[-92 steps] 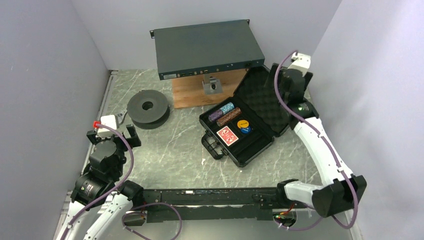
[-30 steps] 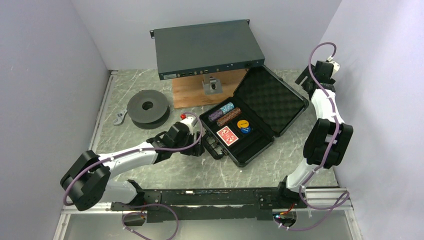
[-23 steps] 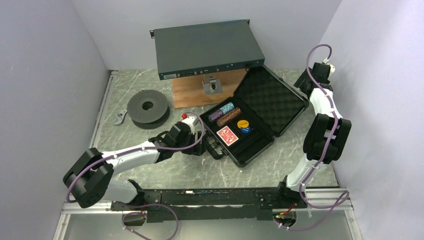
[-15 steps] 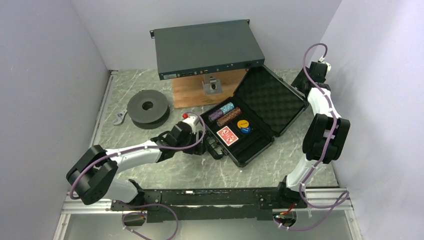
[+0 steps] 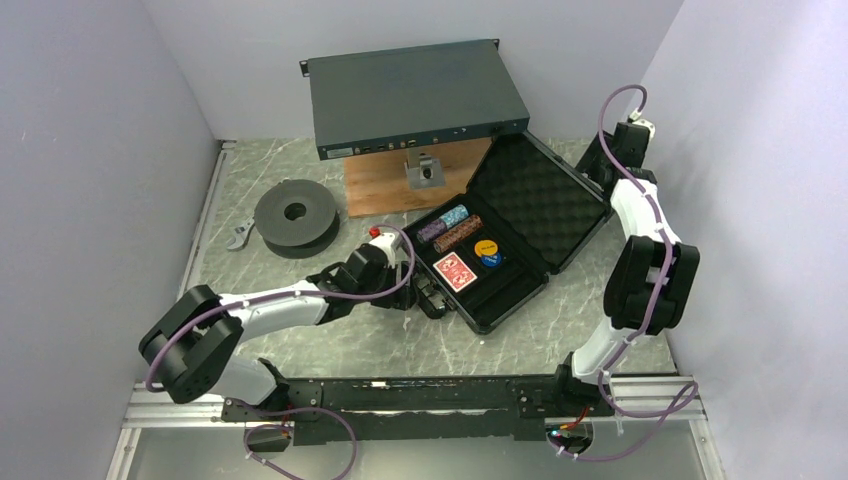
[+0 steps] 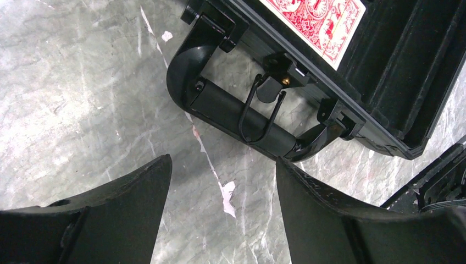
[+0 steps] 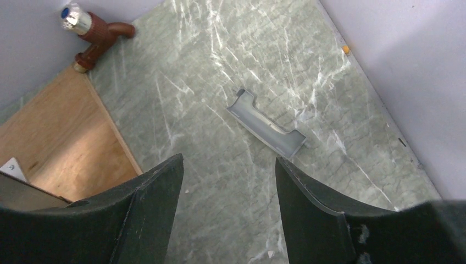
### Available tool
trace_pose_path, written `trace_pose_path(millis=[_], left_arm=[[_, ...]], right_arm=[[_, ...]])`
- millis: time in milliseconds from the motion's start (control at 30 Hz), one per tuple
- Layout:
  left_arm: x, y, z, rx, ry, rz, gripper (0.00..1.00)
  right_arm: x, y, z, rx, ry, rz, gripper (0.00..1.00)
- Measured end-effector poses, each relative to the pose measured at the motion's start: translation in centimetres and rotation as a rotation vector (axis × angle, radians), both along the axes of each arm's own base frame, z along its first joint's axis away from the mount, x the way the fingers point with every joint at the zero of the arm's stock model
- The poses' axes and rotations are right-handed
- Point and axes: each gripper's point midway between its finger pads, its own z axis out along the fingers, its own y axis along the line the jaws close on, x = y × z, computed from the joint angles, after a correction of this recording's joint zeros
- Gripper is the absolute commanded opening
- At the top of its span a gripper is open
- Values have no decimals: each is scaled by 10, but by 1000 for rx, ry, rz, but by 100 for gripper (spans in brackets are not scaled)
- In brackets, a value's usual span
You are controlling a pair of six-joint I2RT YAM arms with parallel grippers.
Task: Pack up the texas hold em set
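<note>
Three pale walls (image 5: 400,25), grey marbled tabletop (image 5: 330,325), open black case (image 5: 515,285)

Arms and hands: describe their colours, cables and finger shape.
The left arm and right arm have white links and black joints, and each trails a purple cable. The left hand and right hand each have two broad, scuffed black fingers.

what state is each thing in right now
case: open, lid laid back
latch: undone, hanging over the handle
deck: in the case, back up
chips: lying in the case
left gripper: open, empty, near the handle
right gripper: open, empty, beyond the lid
</note>
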Motion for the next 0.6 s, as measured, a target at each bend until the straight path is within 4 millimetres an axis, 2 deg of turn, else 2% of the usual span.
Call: trace_pose_path(millis=[200, 400, 600], left_arm=[[6, -11, 3, -11, 7, -2, 73], [16, -36, 27, -54, -31, -26, 69], [26, -59, 35, -74, -39, -46, 66]], right_arm=[[-5, 14, 19, 13, -45, 44, 65], [-11, 38, 34, 43, -95, 111, 65], [-16, 44, 38, 71, -129, 124, 64]])
